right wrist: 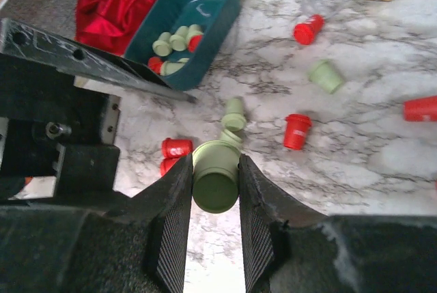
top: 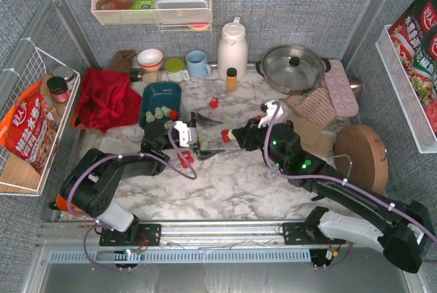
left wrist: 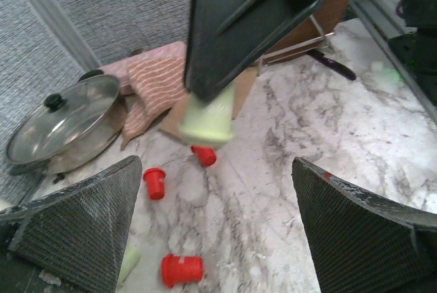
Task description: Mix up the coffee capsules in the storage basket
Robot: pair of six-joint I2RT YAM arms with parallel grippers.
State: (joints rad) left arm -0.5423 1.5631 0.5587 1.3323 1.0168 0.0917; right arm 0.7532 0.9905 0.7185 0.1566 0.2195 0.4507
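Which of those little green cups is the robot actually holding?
The pale green capsule pinched between the right arm's fingers. The other green ones lie loose on the table or in the teal basket.

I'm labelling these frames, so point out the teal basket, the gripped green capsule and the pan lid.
teal basket [right wrist: 215, 40], right wrist view, outer wall
green capsule [right wrist: 215, 184], right wrist view, near end
pan lid [left wrist: 52, 102], left wrist view, knob

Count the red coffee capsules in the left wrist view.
3 red coffee capsules on the marble: one left of centre, one just below the green capsule, one on its side near the bottom edge. The fingers may hide more.
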